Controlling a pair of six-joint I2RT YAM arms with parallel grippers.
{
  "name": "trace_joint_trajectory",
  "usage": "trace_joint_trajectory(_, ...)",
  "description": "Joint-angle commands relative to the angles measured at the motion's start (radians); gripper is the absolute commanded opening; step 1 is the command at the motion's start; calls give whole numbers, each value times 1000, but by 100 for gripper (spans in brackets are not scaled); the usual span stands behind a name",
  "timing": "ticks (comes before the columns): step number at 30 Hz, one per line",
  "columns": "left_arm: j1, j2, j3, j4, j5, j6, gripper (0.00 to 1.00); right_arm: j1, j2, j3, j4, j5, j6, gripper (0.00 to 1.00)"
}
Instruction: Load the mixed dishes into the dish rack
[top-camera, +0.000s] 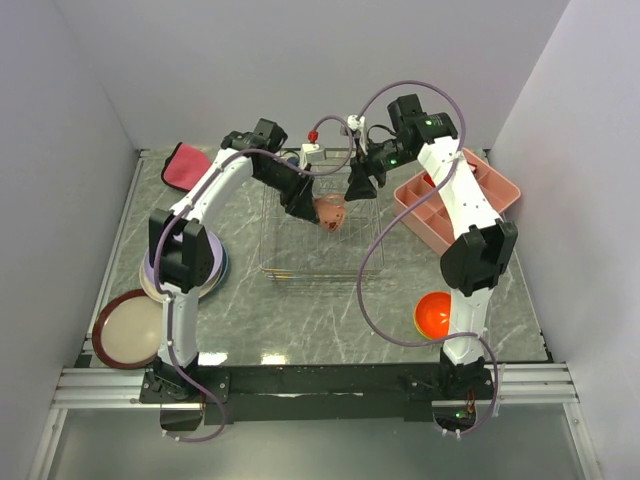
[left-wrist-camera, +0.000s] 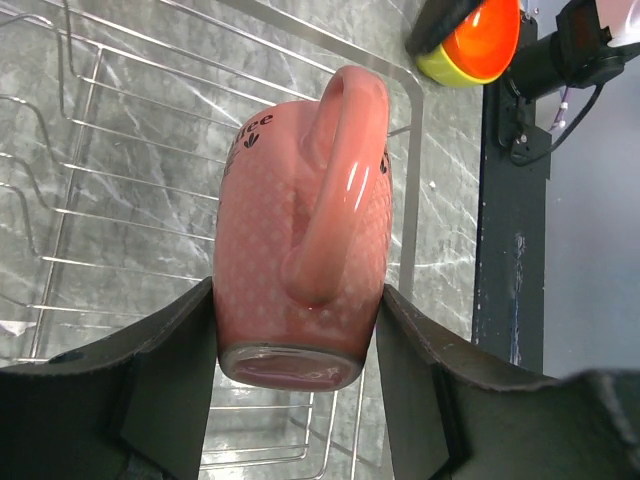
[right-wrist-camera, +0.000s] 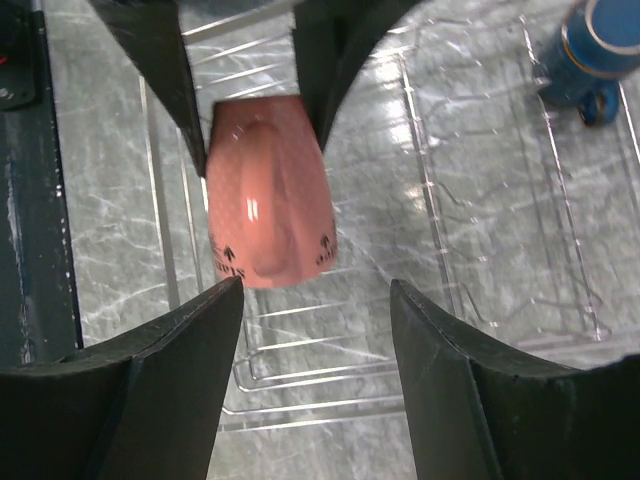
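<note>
Bright, even light from overhead here, with the white walls bouncing it around and shadows staying faint. The grey marble-patterned tabletop (top-camera: 330, 320) throws white glare near its front edge. Up close, a long shiny streak runs down the handle of the glossy pink ceramic cup (left-wrist-camera: 345, 190). The thin silvery wire rack (left-wrist-camera: 411, 180) glints, and the dark blue mug (right-wrist-camera: 590, 50) looks slightly soft.

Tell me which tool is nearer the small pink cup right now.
Left. The left tool is clamped on the small pink cup, holding it over the dish rack. The right tool is open, close beside the cup, gripping nothing.
</note>
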Motion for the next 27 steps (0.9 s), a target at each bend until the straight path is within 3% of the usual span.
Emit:
trace_joint_trajectory(1,-8,-92,26,30,76,-6,3,32,17,29,-44,-38,-56,68)
trace_joint_trajectory(11,-14,-99,28,93,119,-78,4,48,39,0,-82,-121,-44,65)
trace_joint_trajectory(22,-46,-96,20,41,87,-29,3,47,70,55,8,-156,76,59)
trace_joint_trajectory(26,-45,-98,12,41,85,-19,3,47,70,55,-4,-135,65,44)
trace_joint_trajectory(27,-44,-98,11,45,81,-22,3,48,71,54,-8,-128,62,34)
